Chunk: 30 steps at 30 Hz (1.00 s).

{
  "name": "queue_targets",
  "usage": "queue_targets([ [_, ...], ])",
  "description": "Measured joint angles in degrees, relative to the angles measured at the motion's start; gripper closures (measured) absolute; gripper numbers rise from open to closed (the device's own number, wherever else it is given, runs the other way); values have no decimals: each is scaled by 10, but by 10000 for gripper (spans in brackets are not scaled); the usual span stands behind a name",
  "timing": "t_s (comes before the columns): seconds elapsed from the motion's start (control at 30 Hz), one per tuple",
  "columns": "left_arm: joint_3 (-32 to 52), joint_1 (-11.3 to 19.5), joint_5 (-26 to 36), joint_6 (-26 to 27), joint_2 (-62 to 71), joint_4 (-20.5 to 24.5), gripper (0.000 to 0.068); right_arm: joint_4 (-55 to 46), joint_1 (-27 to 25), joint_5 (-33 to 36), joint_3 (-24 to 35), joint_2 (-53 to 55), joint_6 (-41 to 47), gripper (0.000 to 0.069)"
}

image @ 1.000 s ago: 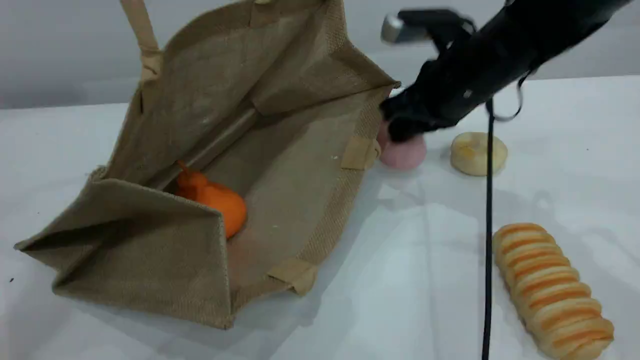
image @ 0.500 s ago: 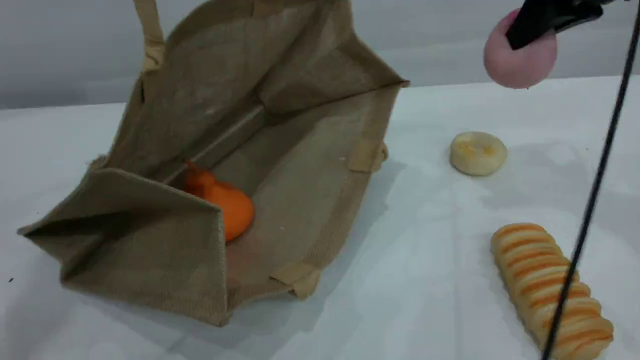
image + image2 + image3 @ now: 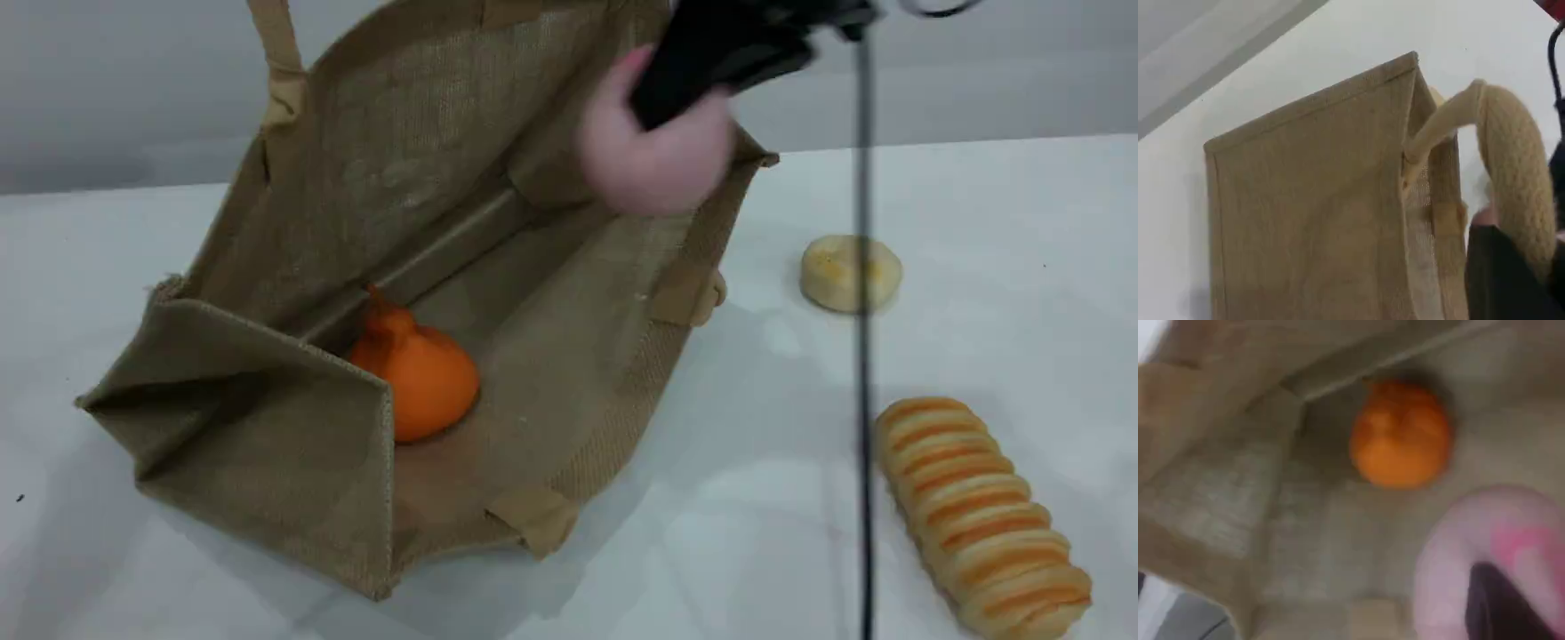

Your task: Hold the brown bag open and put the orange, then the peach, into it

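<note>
Peach step in hand: our right gripper pinches the small pale pink peach above the tan woven jute bag, the knobbed bright orange inside, our left gripper clamped on its beige rope handle; next, we judge, lower and release.

Lighting's soft and even, pretty bright, with faint sheen patches on the white surface. The tan woven jute bag throws only a weak shadow. The pale pink round peach is motion-smeared, and the right wrist view is blurry all over.
</note>
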Motion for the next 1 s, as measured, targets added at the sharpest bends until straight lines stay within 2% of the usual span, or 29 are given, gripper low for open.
queue_targets([
  [0.13, 0, 0, 0, 0, 0, 0, 601, 6, 63, -70, 0, 1, 0, 667],
  [0.27, 0, 0, 0, 0, 0, 0, 601, 41, 100, -157, 0, 16, 0, 667],
  [0.5, 0, 0, 0, 0, 0, 1, 601, 136, 117, -286, -1, 88, -15, 667],
  [0.73, 0, 0, 0, 1, 0, 1, 601, 290, 123, -401, -14, 154, -128, 667],
  [0.87, 0, 0, 0, 1, 0, 1, 601, 373, 123, -393, -43, 186, -206, 666],
  [1.0, 0, 0, 0, 1, 0, 1, 601, 437, 123, -317, -77, 214, -273, 659],
])
